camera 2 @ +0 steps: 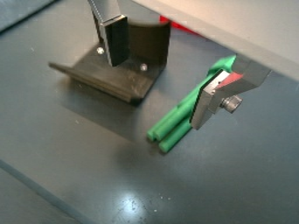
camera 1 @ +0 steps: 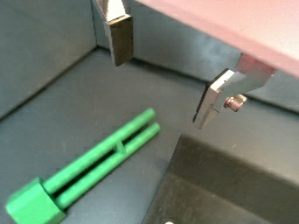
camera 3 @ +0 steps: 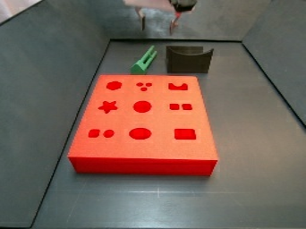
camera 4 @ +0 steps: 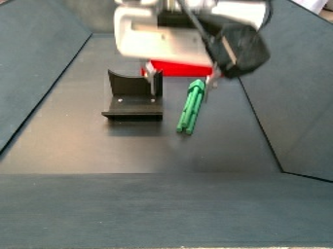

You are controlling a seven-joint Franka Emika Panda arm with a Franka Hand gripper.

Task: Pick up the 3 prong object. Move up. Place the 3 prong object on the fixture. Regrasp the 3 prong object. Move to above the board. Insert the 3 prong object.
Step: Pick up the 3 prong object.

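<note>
hovering above the floor, your gripper [camera 2: 163,79] is holding its jaws open and empty; the green 3 prong object [camera 2: 187,114] is lying flat just beside the fixture [camera 2: 117,66]. descending off-centre, you are risking nudging it sideways.

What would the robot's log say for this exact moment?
gripper: open, above floor | 3 prong object: lying on floor, ungrasped | fixture: empty

We see the hand [camera 2: 163,83] open and empty above the floor; the 3 prong object [camera 2: 184,115] lies just beside the fixture [camera 2: 117,66].
</note>
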